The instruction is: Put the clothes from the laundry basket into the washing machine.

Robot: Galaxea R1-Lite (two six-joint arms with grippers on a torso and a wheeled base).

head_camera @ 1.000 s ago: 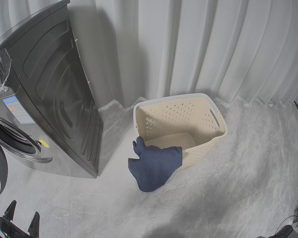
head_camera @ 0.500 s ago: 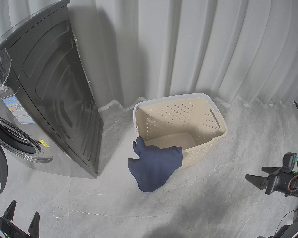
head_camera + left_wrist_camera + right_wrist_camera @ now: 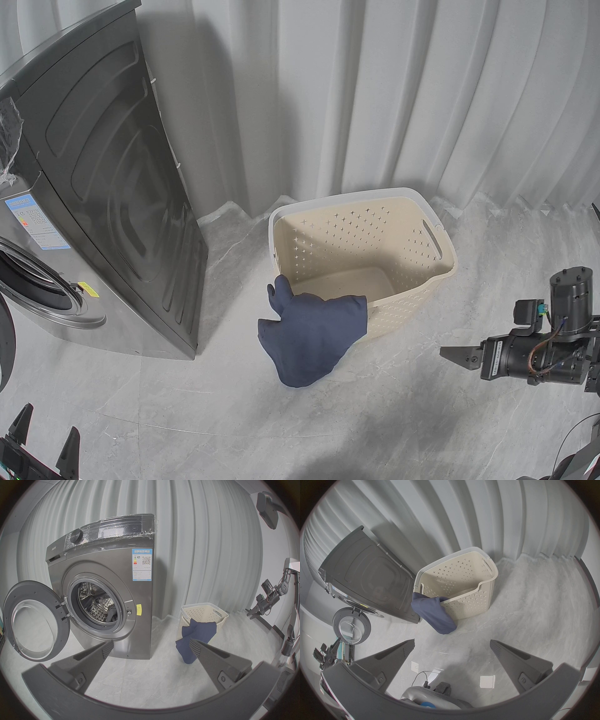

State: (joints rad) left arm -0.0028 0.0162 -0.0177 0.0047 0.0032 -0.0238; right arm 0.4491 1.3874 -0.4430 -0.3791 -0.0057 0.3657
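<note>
left gripper (image 3: 49,420): low at the near left, fingers spread wide, nothing between them.
right gripper (image 3: 452,641): out on the right above the floor, spread wide too, empty.
navy garment (image 3: 312,337): draped over the near rim of the laundry basket (image 3: 350,197), hanging outside to the floor.
laundry basket: beige, upright.
washing machine (image 3: 112,175): door (image 3: 34,620) swung open, dark cloth (image 3: 111,615) in the drum.
curtain (image 3: 375,94): pale folds behind.

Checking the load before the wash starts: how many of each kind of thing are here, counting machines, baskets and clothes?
Washing machine: 1
Laundry basket: 1
Blue garment, draped over the basket's rim: 1
Dark item in the drum, probably clothing: 1
Total: 4
</note>
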